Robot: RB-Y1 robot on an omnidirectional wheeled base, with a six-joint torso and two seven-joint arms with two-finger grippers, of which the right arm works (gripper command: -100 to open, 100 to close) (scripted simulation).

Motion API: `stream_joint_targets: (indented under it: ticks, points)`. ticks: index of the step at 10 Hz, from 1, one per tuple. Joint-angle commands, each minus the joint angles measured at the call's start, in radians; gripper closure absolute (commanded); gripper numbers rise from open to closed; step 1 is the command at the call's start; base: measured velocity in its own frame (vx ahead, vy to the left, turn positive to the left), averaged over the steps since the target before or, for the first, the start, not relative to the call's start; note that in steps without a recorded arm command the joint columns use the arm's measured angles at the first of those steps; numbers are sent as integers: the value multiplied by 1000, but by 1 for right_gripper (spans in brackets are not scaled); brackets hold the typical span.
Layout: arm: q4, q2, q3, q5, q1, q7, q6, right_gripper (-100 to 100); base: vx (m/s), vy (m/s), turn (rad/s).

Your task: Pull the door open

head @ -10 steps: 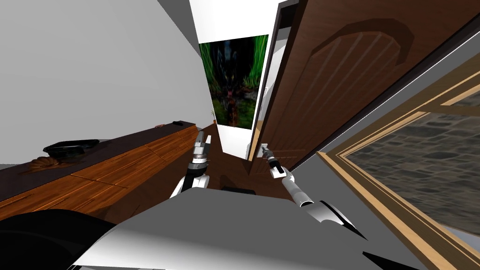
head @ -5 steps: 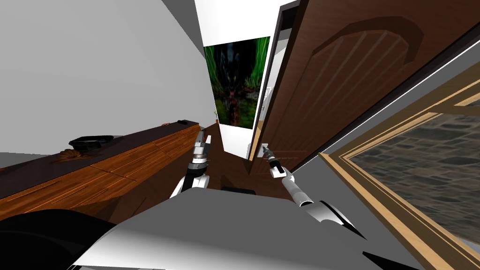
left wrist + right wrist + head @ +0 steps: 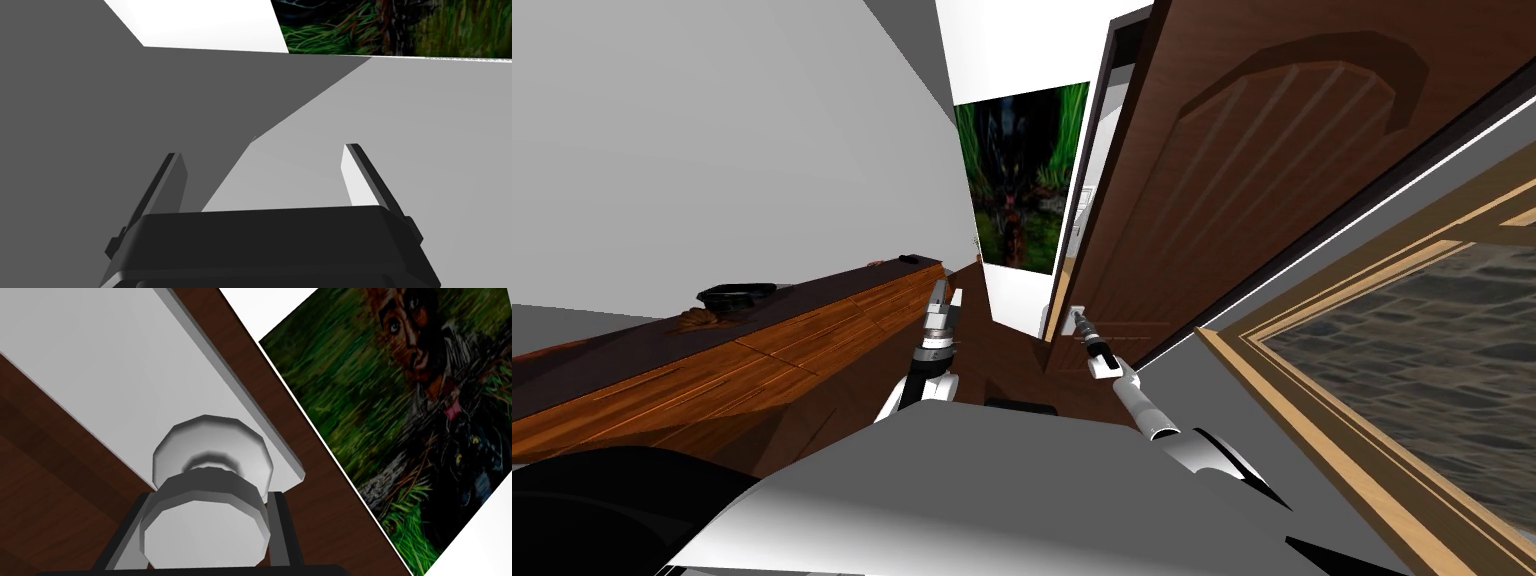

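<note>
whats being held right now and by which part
The right gripper grips the knob by its sides; the left gripper holds nothing.

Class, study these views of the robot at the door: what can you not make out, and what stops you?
Right wrist view: where the right gripper fingers meet the knob, hidden by the knob itself.
Head view: the door top, cut off by the upper edge.
Head view: the dark object on the wooden cabinet, too small to identify.

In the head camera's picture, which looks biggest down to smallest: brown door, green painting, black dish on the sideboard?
1. Brown door, helped by being close to the camera.
2. Green painting.
3. Black dish, by far smallest.
</note>
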Motion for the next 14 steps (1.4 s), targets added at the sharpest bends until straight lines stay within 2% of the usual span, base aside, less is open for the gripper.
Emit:
stream_joint_targets:
  ticks: [1, 3, 5, 6, 8, 9, 13, 14]
  points:
    - [1, 4, -2, -11, 0, -50, 0, 100, -47, -33, 80]
    - [2, 5, -5, -18, 0, -85, 1, 100, -30, -32, 61]
    - [3, 7, -11, -34, -1, -147, 2, 100, -34, -29, 61]
    - [3, 7, -11, -34, -1, -156, 2, 100, -36, -24, 40]
    - [4, 10, -17, -49, -2, -218, 3, 100, -39, -23, 74]
    - [4, 10, -17, -49, -2, -227, 3, 100, -30, -27, 27]
    - [6, 14, -27, -74, -3, -338, 6, 100, -31, -24, 50]
    - [6, 14, -27, -74, -3, -342, 6, 100, -25, -21, 36]
